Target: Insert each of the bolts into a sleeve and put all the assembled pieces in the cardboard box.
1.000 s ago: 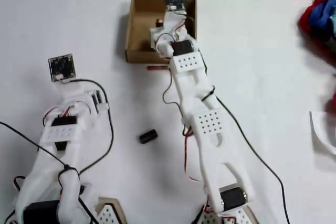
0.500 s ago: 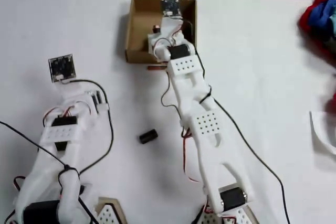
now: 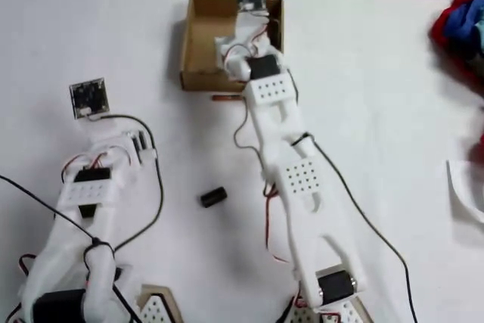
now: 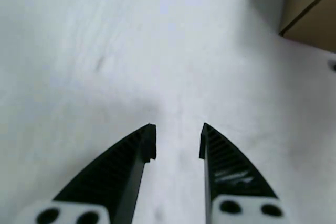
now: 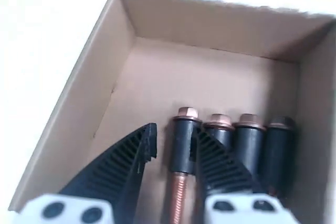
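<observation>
Both the left gripper (image 4: 177,129) and right gripper (image 5: 173,136) have open fingers, and the loose sleeve (image 3: 214,197) looks light, hard and rolly, so pinch its middle.

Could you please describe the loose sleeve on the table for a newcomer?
On the white table, look between the two arms, short of the cardboard box. The black sleeve lies alone, no bolt showing, unlike the bolted sleeves inside the box.

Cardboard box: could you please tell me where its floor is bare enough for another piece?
The cardboard box floor is bare between the four assembled pieces and the opposite wall. It is crowded along the pieces' wall, where the right gripper straddles the end piece.
</observation>
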Controlling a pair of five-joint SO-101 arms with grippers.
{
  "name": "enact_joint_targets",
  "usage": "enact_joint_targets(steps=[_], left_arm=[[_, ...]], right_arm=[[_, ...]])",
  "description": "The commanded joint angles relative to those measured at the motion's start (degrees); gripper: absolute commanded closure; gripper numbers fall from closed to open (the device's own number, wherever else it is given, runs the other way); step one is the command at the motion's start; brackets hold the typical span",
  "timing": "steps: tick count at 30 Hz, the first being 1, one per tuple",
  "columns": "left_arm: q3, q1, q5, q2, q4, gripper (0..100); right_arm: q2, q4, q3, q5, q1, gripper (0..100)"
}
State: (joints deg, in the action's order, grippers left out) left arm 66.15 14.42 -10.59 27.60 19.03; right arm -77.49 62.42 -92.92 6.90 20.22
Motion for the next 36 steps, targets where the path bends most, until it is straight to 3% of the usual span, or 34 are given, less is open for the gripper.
enact_joint_targets(steps=[1, 11, 17, 21, 27, 31, 36], left_arm=[[-0.4, 0.4, 0.0, 1.9, -0.9, 85], [-0.6, 0.4, -0.2, 2.4, -0.9, 85], [-1.3, 0.5, -0.2, 2.4, -0.4, 85], [-1.5, 0.7, -0.2, 2.4, -0.4, 85], [-1.9, 3.0, -0.3, 2.4, -0.7, 85], [-1.9, 3.4, -0.3, 2.4, -0.9, 85], [-2.1, 6.1, -0.3, 2.5, -0.9, 85]], right_arm=[[9.5, 6.6, -2.6, -0.4, -2.5, 90.4], [20.4, 36.7, -2.4, -1.0, -3.1, 90.1], [20.8, 39.3, 1.7, -13.0, -2.0, 90.3], [26.8, 39.3, 15.4, -13.2, -1.2, 90.3], [46.5, 38.9, 51.8, -14.5, 2.2, 90.3], [55.2, 35.5, 68.6, -25.9, 6.3, 90.2], [60.4, 32.8, 79.4, -43.5, 10.9, 90.1]])
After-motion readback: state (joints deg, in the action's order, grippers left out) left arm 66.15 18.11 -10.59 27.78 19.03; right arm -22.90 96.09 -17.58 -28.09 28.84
